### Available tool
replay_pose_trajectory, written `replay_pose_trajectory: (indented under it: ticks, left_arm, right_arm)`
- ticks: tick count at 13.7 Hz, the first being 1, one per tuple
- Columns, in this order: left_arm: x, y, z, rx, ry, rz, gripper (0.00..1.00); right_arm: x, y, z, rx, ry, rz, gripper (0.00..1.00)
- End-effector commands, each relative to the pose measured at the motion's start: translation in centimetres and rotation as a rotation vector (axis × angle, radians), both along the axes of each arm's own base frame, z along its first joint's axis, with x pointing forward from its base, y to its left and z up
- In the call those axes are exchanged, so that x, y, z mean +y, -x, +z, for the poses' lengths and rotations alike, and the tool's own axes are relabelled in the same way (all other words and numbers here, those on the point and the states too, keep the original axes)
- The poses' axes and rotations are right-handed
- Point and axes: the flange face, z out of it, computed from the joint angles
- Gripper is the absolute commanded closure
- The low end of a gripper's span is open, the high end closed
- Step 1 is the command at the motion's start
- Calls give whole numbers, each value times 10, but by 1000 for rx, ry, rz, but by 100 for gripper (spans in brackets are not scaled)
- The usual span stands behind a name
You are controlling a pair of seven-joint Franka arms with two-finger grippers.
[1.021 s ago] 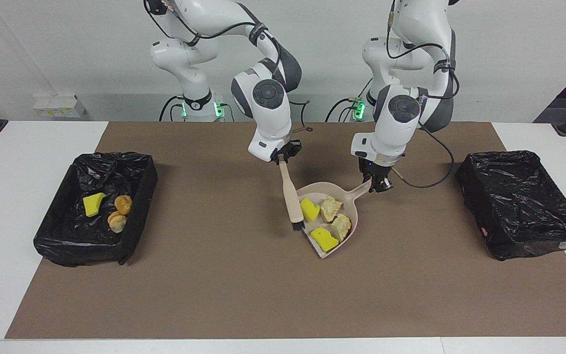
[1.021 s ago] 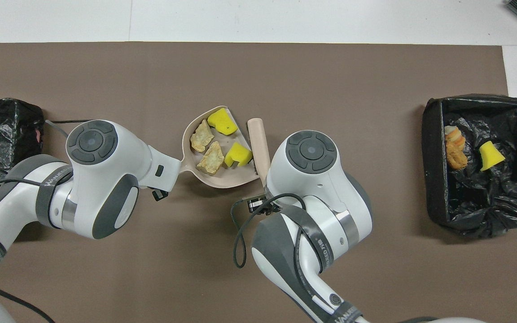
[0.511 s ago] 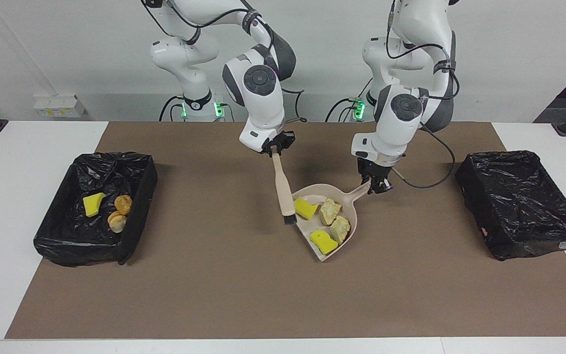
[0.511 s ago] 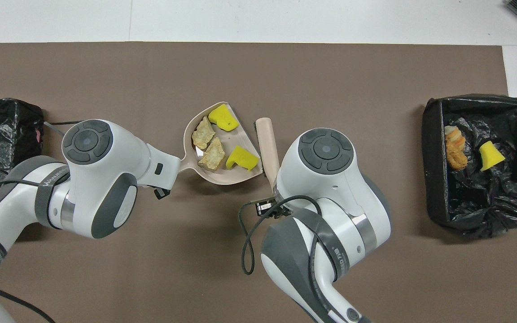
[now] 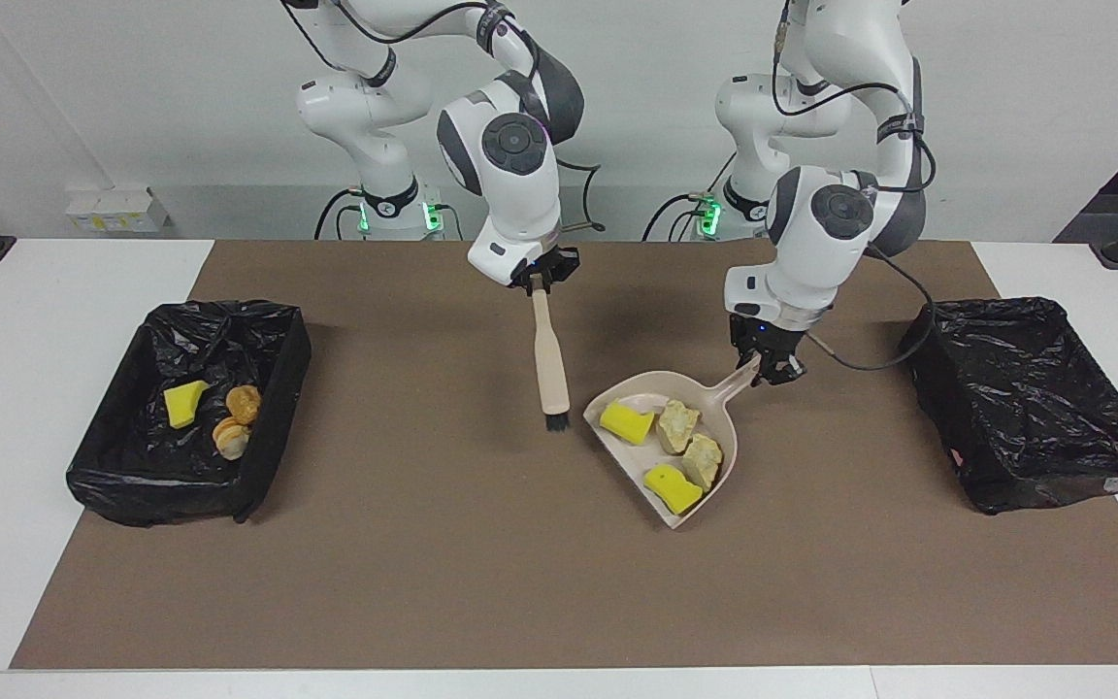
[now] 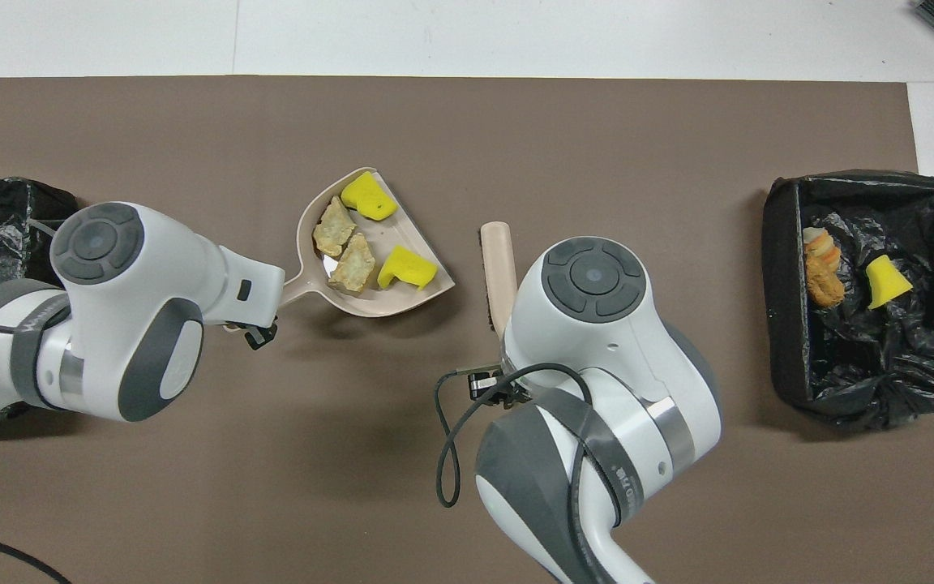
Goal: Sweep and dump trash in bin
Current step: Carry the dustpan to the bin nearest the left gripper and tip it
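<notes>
A: Start at the left end effector (image 5: 771,370). What has it got?

B: Its fingers are clamped on the handle tip of the beige dustpan (image 5: 668,456). The pan sits over the middle of the brown mat (image 5: 481,582), its open mouth turned away from the robots and toward the right arm's end.

A: And the right end effector (image 5: 542,282)?

B: Closed on the handle of the beige brush (image 5: 549,364), which reaches out from it, away from the robots, dark bristles down, just beside the dustpan and apart from it. Whether the bristles touch the mat I cannot tell.

A: Where is the trash?

B: Four pieces lie in the dustpan: two yellow sponge pieces (image 5: 626,422) (image 5: 671,488) at the mouth side, and two pale beige crumbly chunks (image 5: 678,425) (image 5: 704,460) nearer the handle. In the overhead view the same four show in the pan (image 6: 392,235): sponges (image 6: 370,198) (image 6: 405,268) and chunks (image 6: 334,237) (image 6: 353,264).

A: Anything already binned?

B: Yes. The black-lined bin (image 5: 103,476) at the right arm's end of the counter (image 5: 25,320) holds one yellow sponge wedge (image 5: 184,403) and two orange-brown bready lumps (image 5: 243,403) (image 5: 230,437), close together beside the wedge.

A: And outward from there?

B: A second black-lined bin (image 5: 1035,408) stands at the left arm's end, beside the left arm; I see nothing in it from the facing view. Both bins rest partly on the mat, well apart from the dustpan.
</notes>
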Motion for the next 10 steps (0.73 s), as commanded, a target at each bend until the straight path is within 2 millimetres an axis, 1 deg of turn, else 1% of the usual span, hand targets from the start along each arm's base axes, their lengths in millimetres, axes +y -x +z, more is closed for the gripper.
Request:
replay_pose_trajectory:
  ticks: [1, 2, 3, 4, 5, 6, 7, 8, 9, 10]
  left_arm:
    - [52, -2, 46, -4, 11, 34, 100]
    - [73, -7, 58, -8, 13, 37, 100]
    - [92, -9, 69, -9, 13, 41, 100]
    - [113, -12, 83, -15, 13, 48, 100]
    - [133, -15, 94, -16, 19, 59, 100]
    - [154, -17, 104, -20, 38, 81, 100]
    - [178, -19, 114, -36, 63, 114, 100]
    - [203, -21, 119, -52, 91, 137, 100]
    - [234, -20, 122, -70, 110, 144, 100]
    - [262, -19, 128, -96, 111, 115, 100]
  right_arm:
    - [6, 37, 2, 16, 27, -41, 100]
    - [10, 50, 1, 17, 30, -44, 100]
    - [19, 64, 1, 21, 25, -50, 100]
    - [33, 81, 3, 44, 16, -58, 100]
    - [46, 95, 1, 55, 20, -69, 100]
    - [65, 116, -11, 68, 47, -63, 100]
    - [78, 132, -17, 79, 59, -65, 100]
    - [89, 152, -25, 85, 51, -51, 100]
    - [97, 169, -38, 91, 41, -50, 100]
    - [107, 185, -53, 84, 39, -60, 100]
